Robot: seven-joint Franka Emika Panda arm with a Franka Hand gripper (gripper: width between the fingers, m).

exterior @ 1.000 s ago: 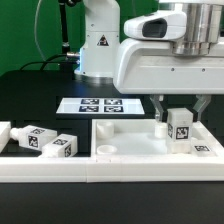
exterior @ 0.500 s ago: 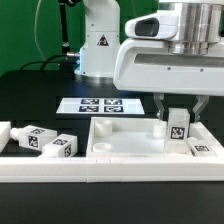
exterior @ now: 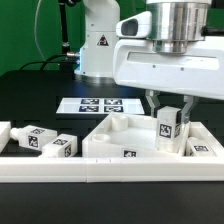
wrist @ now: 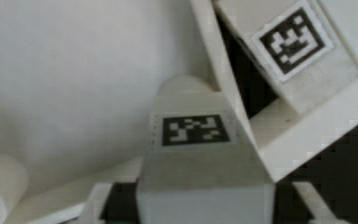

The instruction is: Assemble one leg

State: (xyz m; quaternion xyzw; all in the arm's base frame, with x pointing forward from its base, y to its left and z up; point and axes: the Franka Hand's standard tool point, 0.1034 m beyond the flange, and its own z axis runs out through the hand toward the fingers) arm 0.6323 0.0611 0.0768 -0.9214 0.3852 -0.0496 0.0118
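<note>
Nearest the exterior camera, a long white plastic rail (exterior: 60, 168) is lying across the front of the black table (exterior: 30, 95). Just behind it, toward 9 o'clock, two loose short white square-section posts (exterior: 45, 142) with black-and-white tags are resting on their sides, close together.

At centre, the wide white square tray-like tabletop (exterior: 125, 140) with raised rim is being seen turned and tilted, a small tag showing on its front wall.

At 3 o'clock, the leg (exterior: 168, 128), a short white plastic square-section post with tag markers, is being held roughly upright, slightly tilted, over the tabletop's corner on the exterior view's right. The two-finger gripper (exterior: 170, 108) is clenched on the leg's upper part. In the wrist view the leg (wrist: 202, 135) is running down between the jaws, its tag facing the camera, with the tabletop's rim (wrist: 274, 110) just beside it. Whether the leg's foot is touching the tabletop cannot be told.

Another tagged white post (exterior: 203, 150) is lying at 4 o'clock.

Farther back, at 12 o'clock, the marker board (exterior: 92, 105) is lying flat. Behind it the white robot base (exterior: 98, 40) is standing.
</note>
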